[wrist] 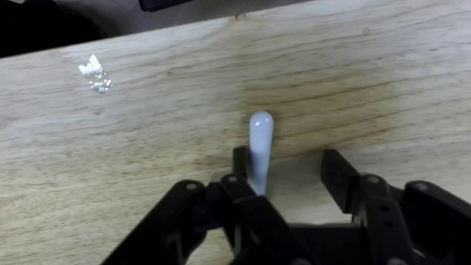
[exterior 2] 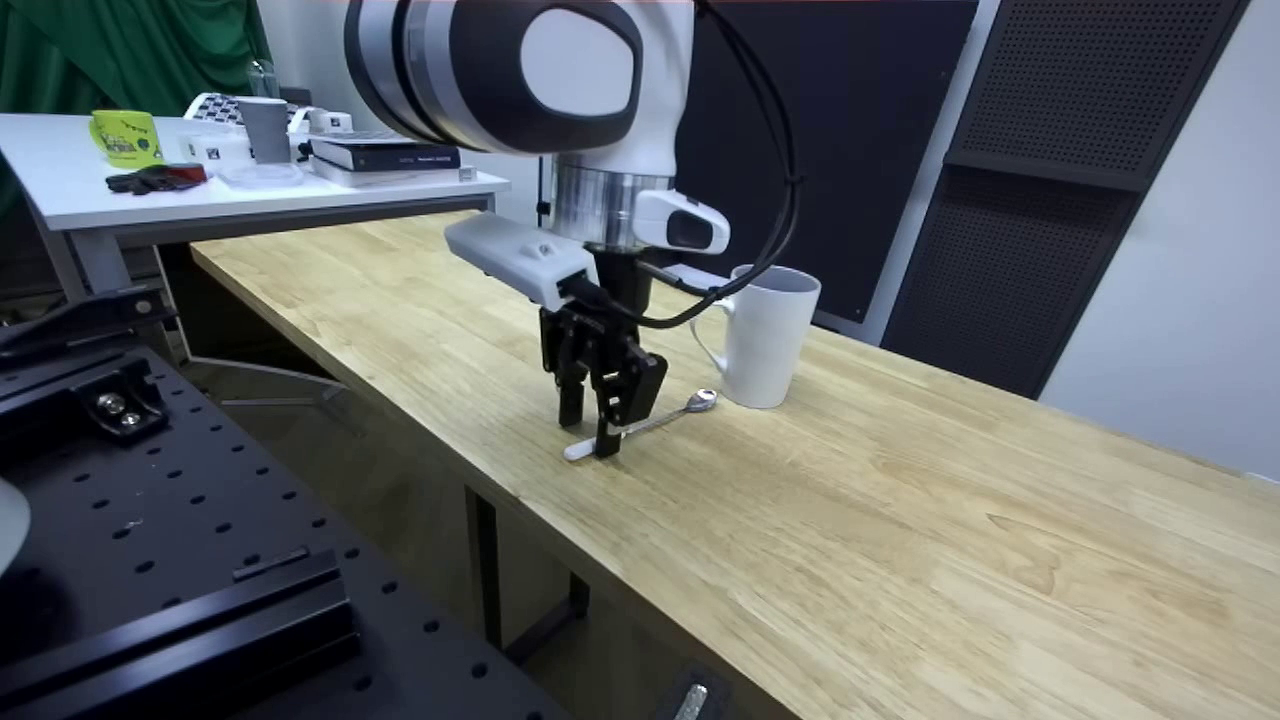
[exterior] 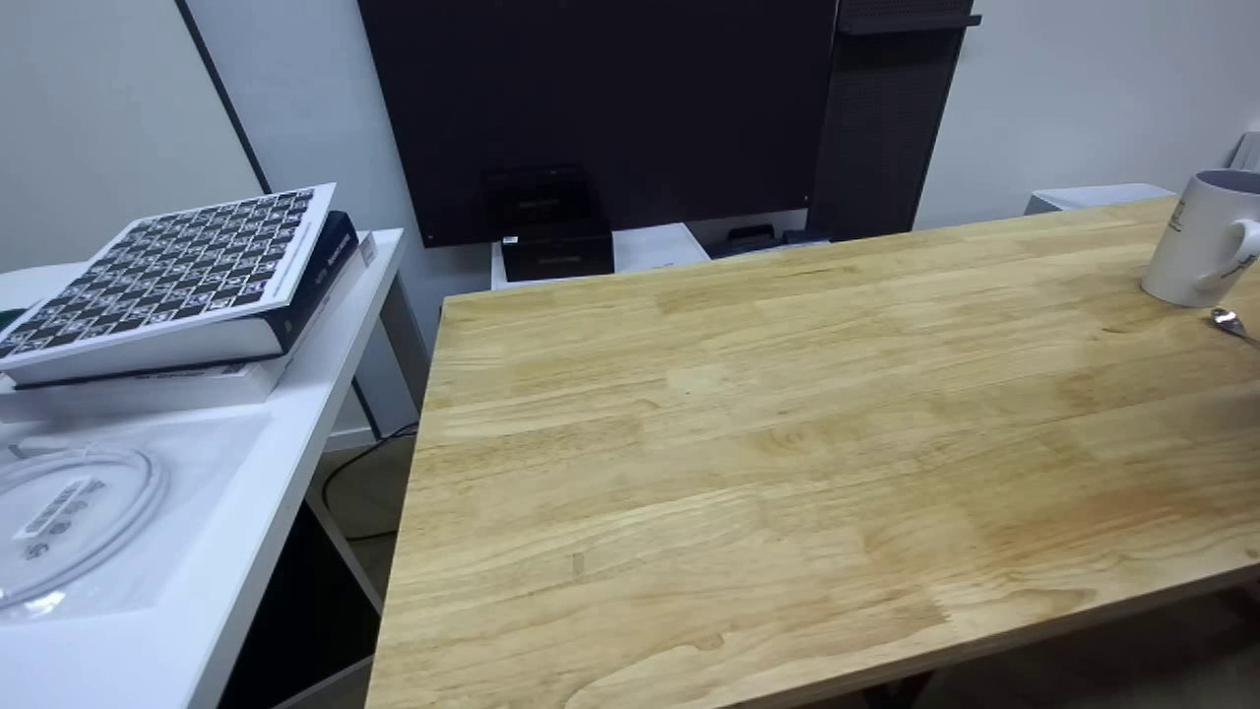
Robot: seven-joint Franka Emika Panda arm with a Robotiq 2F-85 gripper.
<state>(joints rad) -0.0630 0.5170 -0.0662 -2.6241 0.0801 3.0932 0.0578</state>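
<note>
A spoon [wrist: 261, 147] lies on the desk [exterior 2: 900, 500] near one long edge, its handle [exterior 2: 577, 450] between the fingers of the hand [wrist: 286, 167], which stand spread: the handle runs right beside one finger and clear of the other. Whether it touches the nearer finger, I cannot tell. The handle is white and glossy with a rounded tip aimed at that edge; the rest is shiny metal, ending in a bowl [exterior 2: 703, 400] near a white mug [exterior 2: 768, 345].

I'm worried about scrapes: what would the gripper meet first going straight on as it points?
Probably the wooden tabletop, just under its jaws; the white spoon handle lies between them. Any gap below is hard to judge.
</note>
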